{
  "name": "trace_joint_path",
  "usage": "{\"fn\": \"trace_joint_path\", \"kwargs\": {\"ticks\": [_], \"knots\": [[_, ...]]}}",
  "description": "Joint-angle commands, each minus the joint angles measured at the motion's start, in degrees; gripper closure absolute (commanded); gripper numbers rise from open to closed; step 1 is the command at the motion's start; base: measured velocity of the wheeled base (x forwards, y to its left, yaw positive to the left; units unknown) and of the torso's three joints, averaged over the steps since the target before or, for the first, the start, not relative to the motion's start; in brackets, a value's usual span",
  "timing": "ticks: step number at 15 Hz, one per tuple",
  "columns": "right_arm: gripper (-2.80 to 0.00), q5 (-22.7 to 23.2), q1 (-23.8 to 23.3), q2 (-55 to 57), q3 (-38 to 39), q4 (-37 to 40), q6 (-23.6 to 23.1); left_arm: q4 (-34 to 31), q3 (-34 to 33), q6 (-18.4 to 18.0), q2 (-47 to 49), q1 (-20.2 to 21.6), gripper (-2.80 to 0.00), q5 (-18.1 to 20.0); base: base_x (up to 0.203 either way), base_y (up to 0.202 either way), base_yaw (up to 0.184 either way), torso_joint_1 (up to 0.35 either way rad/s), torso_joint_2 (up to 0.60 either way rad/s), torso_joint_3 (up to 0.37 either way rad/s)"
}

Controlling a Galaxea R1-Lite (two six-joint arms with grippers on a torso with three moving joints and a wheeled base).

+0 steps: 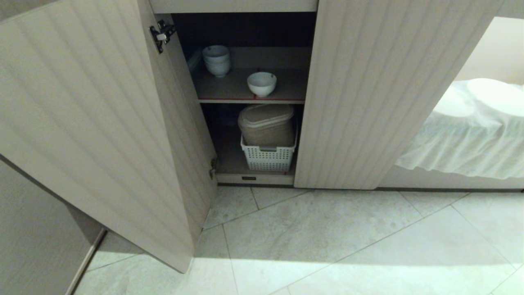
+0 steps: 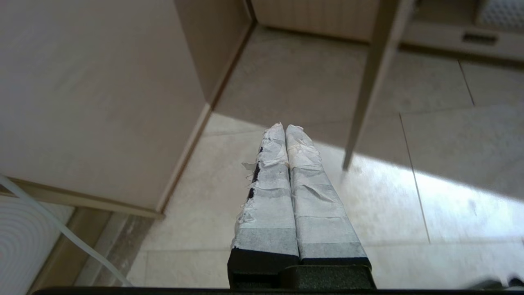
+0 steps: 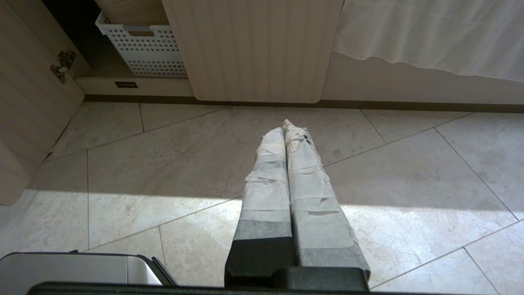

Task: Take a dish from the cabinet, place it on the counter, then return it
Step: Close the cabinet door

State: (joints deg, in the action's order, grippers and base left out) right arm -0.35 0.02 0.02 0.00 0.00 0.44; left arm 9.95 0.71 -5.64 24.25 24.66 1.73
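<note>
We took the open cabinet point(image 1: 102, 123) as our landmark. The dish point(image 1: 261, 83), a small white bowl standing upright, sat alone on the cabinet's upper shelf point(image 1: 229, 88), near the shelf's red front edge and towards the closed right door point(image 1: 368, 94). A stack of similar bowls point(image 1: 217, 60) stood behind it, deeper in and nearer the hinge side. On the cabinet's bottom shelf, directly below the dish, a white perforated basket point(image 1: 268, 157) held a beige lidded container point(image 1: 267, 124).

Neither arm showed in the head view. Our left gripper point(image 2: 285, 129) hung over the tiled floor point(image 1: 327, 237) in front of the cabinet, close to the edge of the swung-open left door point(image 2: 368, 82), its taped fingers pressed together on nothing. Our right gripper point(image 3: 284, 129) hung over the floor before the closed door, fingers likewise pressed together and empty.

The dish lay above and beyond both grippers, inside the cabinet, well apart from either (being round, it offers no long axis to align with). We judged the left gripper the likelier to reach it, though which is truly nearer we could not tell. The jaws would have to spread before approaching, then come in level over the red shelf edge, clear of the open door.
</note>
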Motion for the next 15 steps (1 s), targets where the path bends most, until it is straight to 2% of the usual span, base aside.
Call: {"fn": "trace_joint_path", "kwargs": {"ticks": [1,4,8,12,13,15], "knots": [[0.00,0.00,0.02,-0.02,0.00,-0.06,0.03,0.57,1.56,0.02,3.21,2.39,0.00,0.14,0.000,0.000,0.000,0.000,0.00,0.000],[0.00,0.00,0.06,-0.02,0.00,-0.04,0.00,0.41,4.98,1.00,6.59,4.90,0.00,2.62,0.000,0.000,0.000,0.000,0.00,0.000],[0.00,0.00,-0.01,-0.02,0.00,0.00,0.02,0.72,10.87,6.28,11.50,8.81,0.00,8.37,0.000,0.000,0.000,0.000,0.00,0.000],[0.00,0.00,0.06,-0.02,0.00,-0.06,0.09,1.20,16.91,8.97,16.57,9.29,0.00,9.78,0.000,0.000,0.000,0.000,0.00,0.000],[0.00,0.00,0.02,-0.02,0.00,-0.07,0.00,1.52,18.27,10.71,17.57,9.34,0.00,11.27,0.000,0.000,0.000,0.000,0.00,0.000],[0.00,0.00,-0.01,-0.02,0.00,0.00,0.01,2.10,19.97,11.63,19.36,9.71,0.00,14.04,0.000,0.000,0.000,0.000,0.00,0.000]]}}
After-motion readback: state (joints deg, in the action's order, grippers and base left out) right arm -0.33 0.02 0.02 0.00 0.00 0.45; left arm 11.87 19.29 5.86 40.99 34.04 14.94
